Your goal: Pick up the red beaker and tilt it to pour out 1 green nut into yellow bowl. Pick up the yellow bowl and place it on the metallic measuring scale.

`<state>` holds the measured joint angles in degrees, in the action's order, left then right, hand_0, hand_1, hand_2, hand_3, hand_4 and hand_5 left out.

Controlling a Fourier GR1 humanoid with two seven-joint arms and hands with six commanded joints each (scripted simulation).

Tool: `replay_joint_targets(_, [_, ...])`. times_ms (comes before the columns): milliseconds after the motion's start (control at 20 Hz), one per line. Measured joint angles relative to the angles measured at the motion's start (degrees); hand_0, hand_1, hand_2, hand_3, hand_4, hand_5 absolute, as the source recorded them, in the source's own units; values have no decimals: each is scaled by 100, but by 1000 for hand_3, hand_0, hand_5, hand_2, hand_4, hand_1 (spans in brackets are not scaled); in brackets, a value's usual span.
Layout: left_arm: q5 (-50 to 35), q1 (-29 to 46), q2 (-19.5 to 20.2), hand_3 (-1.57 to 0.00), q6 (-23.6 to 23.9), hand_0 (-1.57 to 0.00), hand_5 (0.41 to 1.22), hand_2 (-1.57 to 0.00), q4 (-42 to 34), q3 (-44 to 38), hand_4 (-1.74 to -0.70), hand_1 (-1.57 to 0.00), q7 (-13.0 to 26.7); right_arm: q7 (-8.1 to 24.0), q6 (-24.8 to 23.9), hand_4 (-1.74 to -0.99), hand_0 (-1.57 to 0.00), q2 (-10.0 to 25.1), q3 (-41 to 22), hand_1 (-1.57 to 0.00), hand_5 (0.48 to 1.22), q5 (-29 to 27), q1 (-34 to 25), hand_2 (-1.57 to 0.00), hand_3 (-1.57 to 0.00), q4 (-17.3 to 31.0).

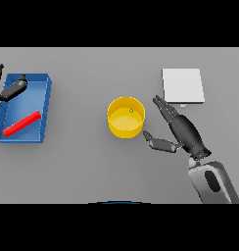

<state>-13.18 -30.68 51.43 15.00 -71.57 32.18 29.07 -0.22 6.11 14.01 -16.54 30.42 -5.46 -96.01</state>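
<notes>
Yellow bowl [125,119] | green nut [131,111] inside | right hand [182,128] open beside

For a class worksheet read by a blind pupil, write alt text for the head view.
A yellow bowl holding a green nut stands mid-table, with the right robot hand open just beside it, not touching. A metallic measuring scale lies behind that hand; at far left, a red beaker lies in a blue tray under the left robot hand.
</notes>
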Motion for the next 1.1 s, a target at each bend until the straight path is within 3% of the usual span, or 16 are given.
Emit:
replay_joint_targets(300, [-11, 25, 99, 0, -11, 0, 721, 0, -7, -42, -795, 0, -61, -159, 671, -1269, 1, 638, -712, 1, 662, 996, -1086, 1, 1, 509])
replay_joint_targets(650, [67, 13, 14, 1, 17, 1, 717, 1, -9, 64, -796, 1, -39, -456, 1352, -1269, 1, 654, -1195, 1, 683, 1195, -2050, 1, 1, 1292])
replay_joint_targets(950, [40, -30, -25, 1, 4, 1, 729, 1, 94, 37, -795, 1, -17, -735, 1679, -1243, 1, 527, -1508, 1, 682, 1284, -2536, 1, 1, 1988])
replay_joint_targets(1100, [36, -19, 78, 1, -89, 1, 734, 1, 73, 22, -795, 1, -103, -810, 1871, -1270, 1, 491, -1635, 1, 678, 1313, -2697, 1, 1, 2226])
